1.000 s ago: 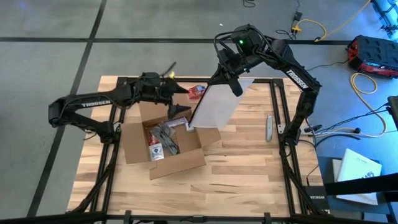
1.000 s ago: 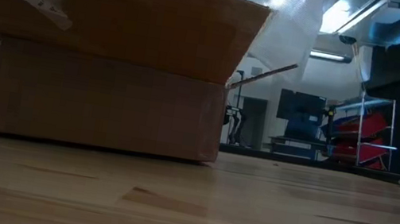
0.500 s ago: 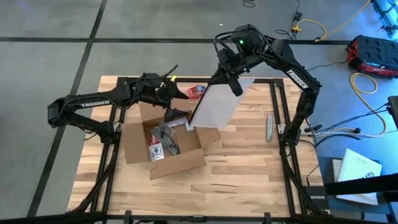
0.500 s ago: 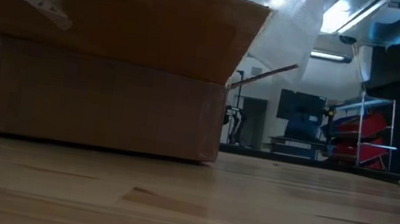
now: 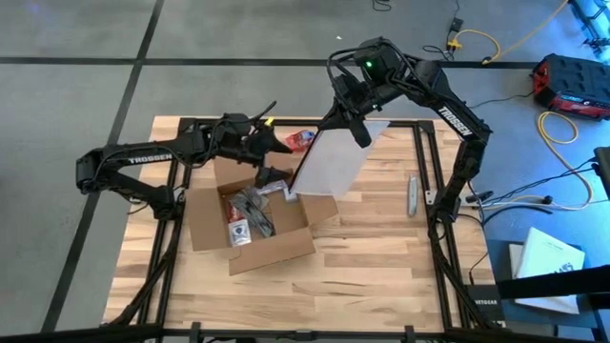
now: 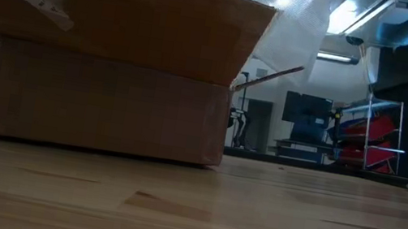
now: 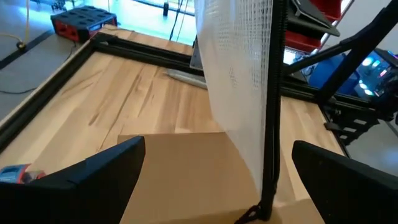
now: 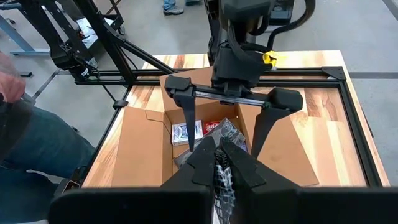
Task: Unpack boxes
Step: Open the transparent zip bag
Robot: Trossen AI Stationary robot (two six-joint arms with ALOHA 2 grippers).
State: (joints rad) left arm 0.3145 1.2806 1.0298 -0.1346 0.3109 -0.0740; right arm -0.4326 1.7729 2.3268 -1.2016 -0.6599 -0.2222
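Brown cardboard box (image 5: 250,221) sat unmoved as I moved my wide-open left gripper (image 5: 274,158) slightly above it, while my right gripper (image 5: 360,133) stayed clamped on the clear bag (image 5: 334,157).

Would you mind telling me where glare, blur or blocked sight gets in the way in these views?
Low view: the cardboard box fills the left half, hiding its contents; ceiling lights glare through the plastic bag. Left wrist view: the left hand's fingers are dark blurs, and the bag hangs across the middle. High view: evenly lit. Right wrist view: a blurred person at the edge.
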